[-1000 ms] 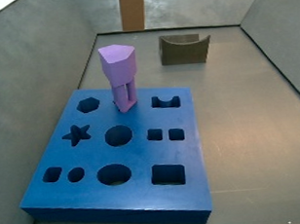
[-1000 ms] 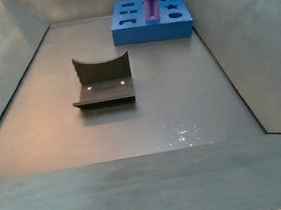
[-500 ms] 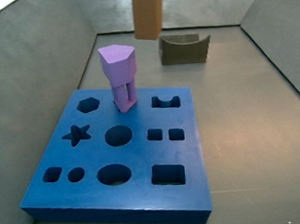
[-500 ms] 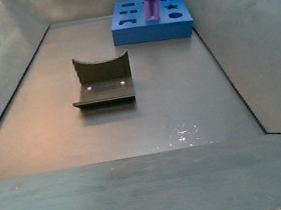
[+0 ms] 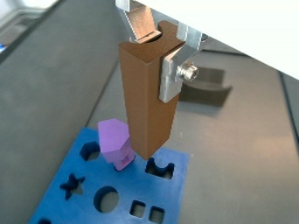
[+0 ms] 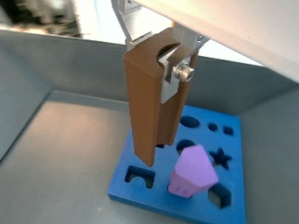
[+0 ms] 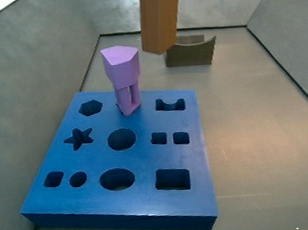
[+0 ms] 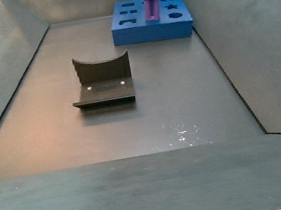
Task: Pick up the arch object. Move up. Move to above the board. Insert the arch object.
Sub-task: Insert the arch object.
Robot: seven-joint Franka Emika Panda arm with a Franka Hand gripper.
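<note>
My gripper point(image 5: 158, 51) is shut on the top of the arch object point(image 5: 146, 105), a tall orange-brown block that hangs upright in the air. It shows in both wrist views point(image 6: 149, 96) and comes down from the top edge of a side view point(image 7: 160, 16); the gripper itself is out of that view. The blue board point(image 7: 140, 158) lies below. In both wrist views the block's lower end stands over the board's arch cut-out point(image 5: 163, 166), next to the purple post point(image 5: 114, 144). Only the block's lower tip shows at the top edge of the other side view.
The lilac-purple post point(image 7: 122, 79) stands upright in the board, close beside the arch cut-out point(image 7: 171, 104). A squat dark olive U-shaped block point(image 7: 189, 50) sits on the grey floor beyond the board, also in a side view point(image 8: 103, 80). Grey walls enclose the floor.
The arch object has moved towards the board and now reaches further down into the side view. The board, post and olive block have not moved.
</note>
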